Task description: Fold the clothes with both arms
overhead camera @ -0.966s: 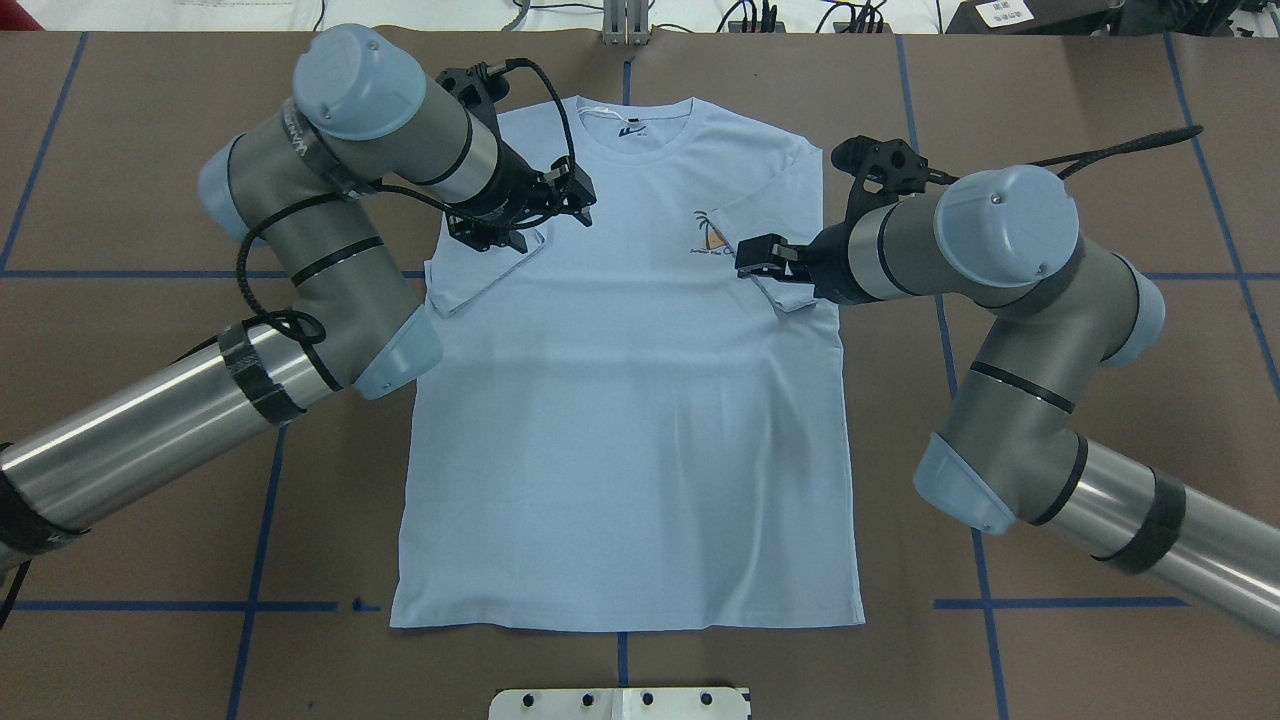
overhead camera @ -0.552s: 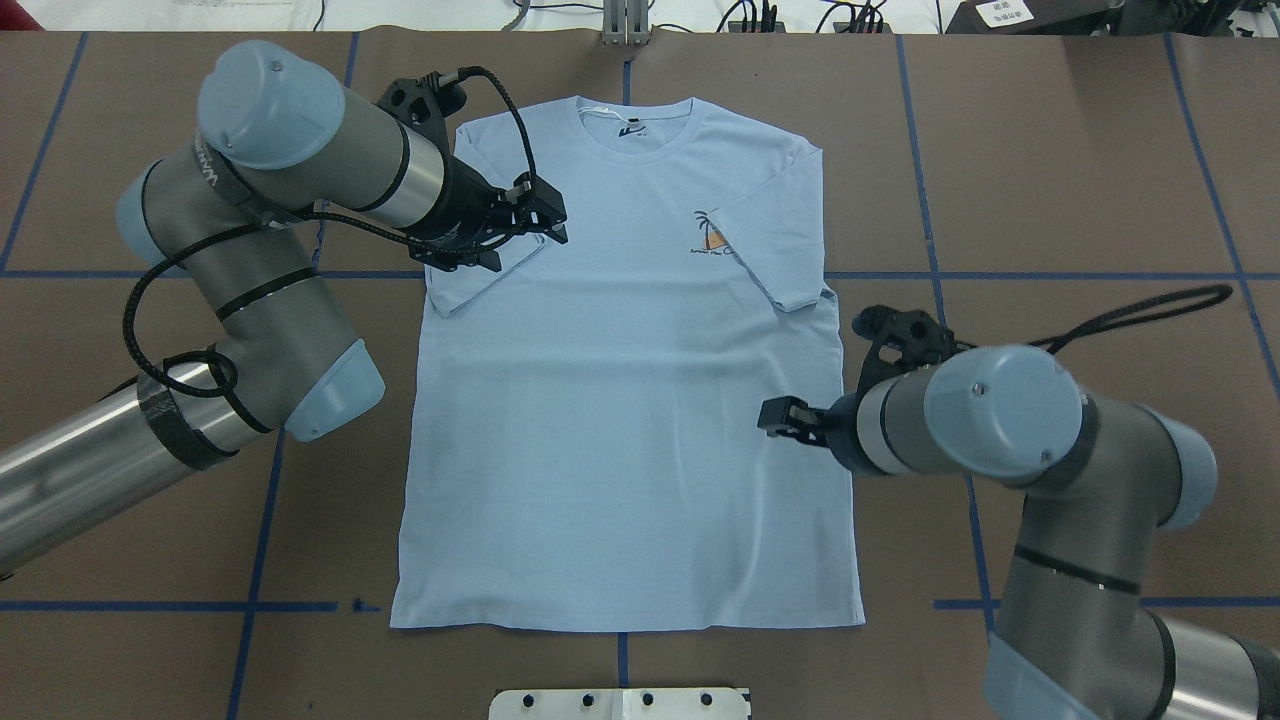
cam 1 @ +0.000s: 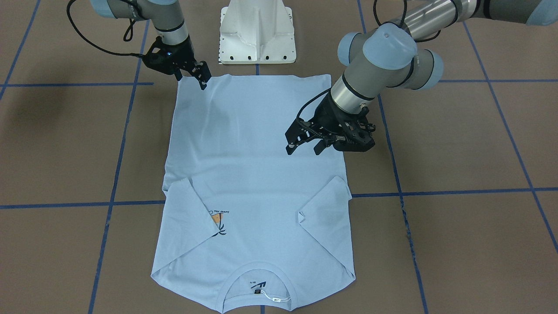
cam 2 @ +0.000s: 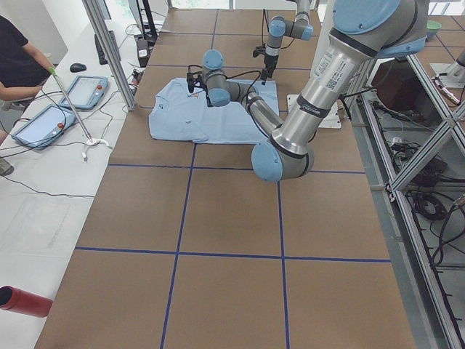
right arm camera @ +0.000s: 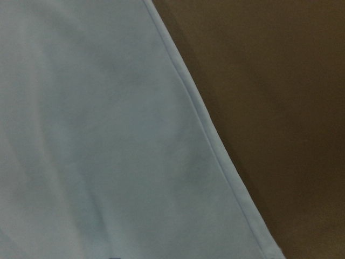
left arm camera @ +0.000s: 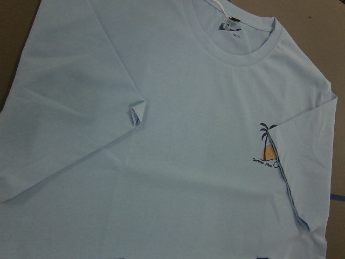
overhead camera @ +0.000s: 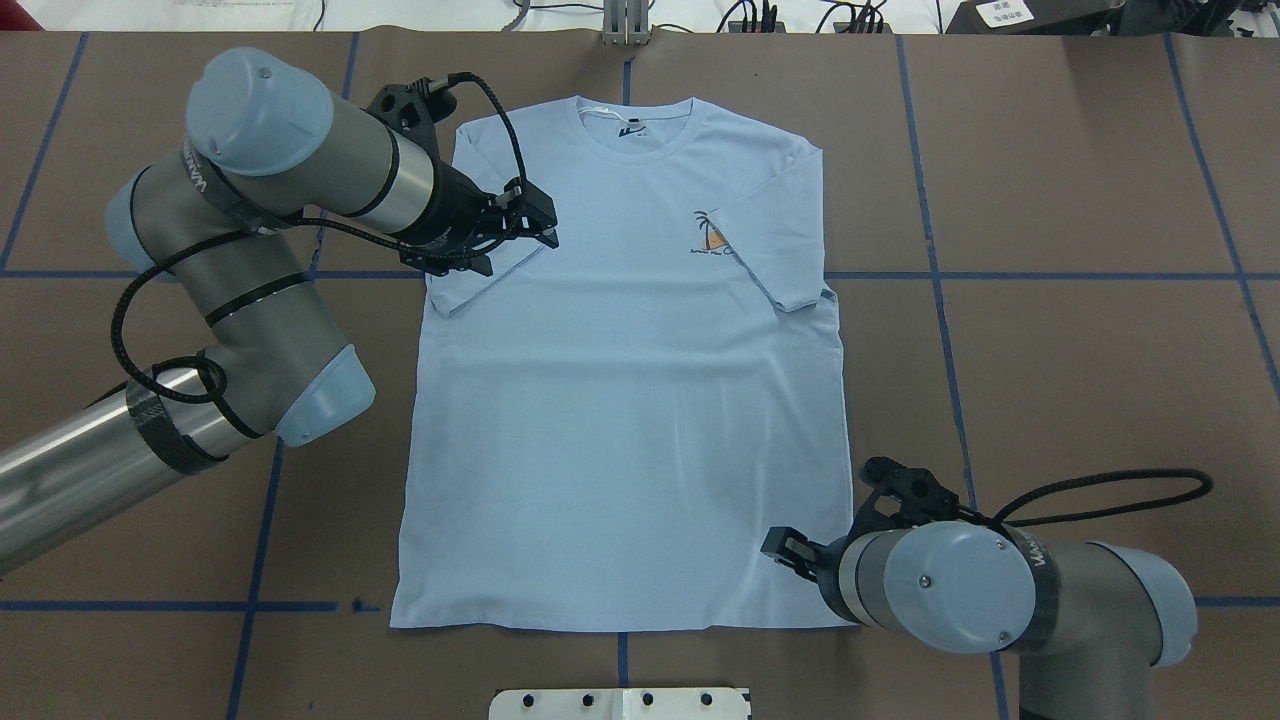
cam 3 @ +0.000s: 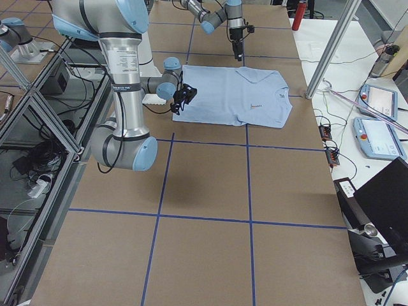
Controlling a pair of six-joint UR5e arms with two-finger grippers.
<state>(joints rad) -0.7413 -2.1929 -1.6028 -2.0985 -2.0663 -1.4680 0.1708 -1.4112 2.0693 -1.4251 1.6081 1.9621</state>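
Note:
The pale light-blue T-shirt (overhead camera: 620, 420) lies flat on the brown table, front up, with its collar (overhead camera: 632, 125) at the far side. Both short sleeves are folded inward over the chest. The small palm print (overhead camera: 712, 235) sits beside the folded right sleeve and also shows in the left wrist view (left arm camera: 268, 148). My left gripper (overhead camera: 515, 248) hovers open and empty over the folded left sleeve; it also shows in the front-facing view (cam 1: 304, 150). My right gripper (overhead camera: 785, 550) is open and empty just above the shirt's near right hem corner (cam 1: 192, 79). The right wrist view shows only the shirt's edge (right arm camera: 108, 135).
The white pedestal base (cam 1: 257, 30) stands just on the near side of the shirt's hem. Blue tape lines (overhead camera: 940, 300) cross the table. An operators' side table with tablets (cam 2: 43, 123) and a metal post (cam 2: 109, 51) lie past the far edge. A red cylinder (cam 2: 22, 302) lies at one end.
My right arm has swung from the folded right sleeve back along the shirt's side to the near hem corner. My left gripper has drawn back slightly to the left over the left sleeve.

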